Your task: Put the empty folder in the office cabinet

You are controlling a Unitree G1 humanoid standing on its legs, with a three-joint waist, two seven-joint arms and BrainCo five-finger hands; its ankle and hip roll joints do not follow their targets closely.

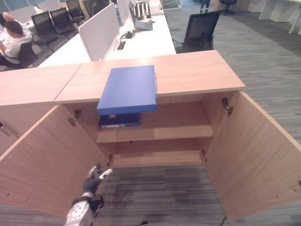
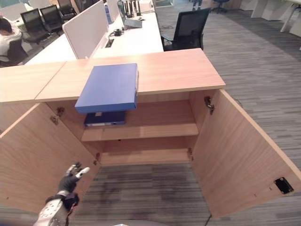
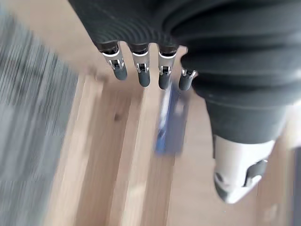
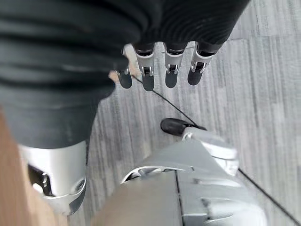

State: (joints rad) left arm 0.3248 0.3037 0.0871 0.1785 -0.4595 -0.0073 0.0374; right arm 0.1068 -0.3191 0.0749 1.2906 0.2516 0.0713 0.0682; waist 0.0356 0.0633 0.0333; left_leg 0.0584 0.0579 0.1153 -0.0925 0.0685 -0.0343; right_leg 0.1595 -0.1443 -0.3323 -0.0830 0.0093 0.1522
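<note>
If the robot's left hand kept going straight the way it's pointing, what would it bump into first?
Probably the open cabinet: the left hand points up toward its lower shelf, near the left door. Depth is hard to judge.

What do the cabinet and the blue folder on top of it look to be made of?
Cabinet: looks like wood-grain laminate board, matte, with an even light-brown grain on top, doors and shelves, and small metal hinges. Blue folder: smooth, rigid cover, probably plastic-coated board; its flat, uniform surface overhangs the edge without sagging.

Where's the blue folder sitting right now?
The blue folder lies flat on the cabinet top, left of centre, its front edge overhanging the open cabinet, above another folder on the upper shelf.
</note>
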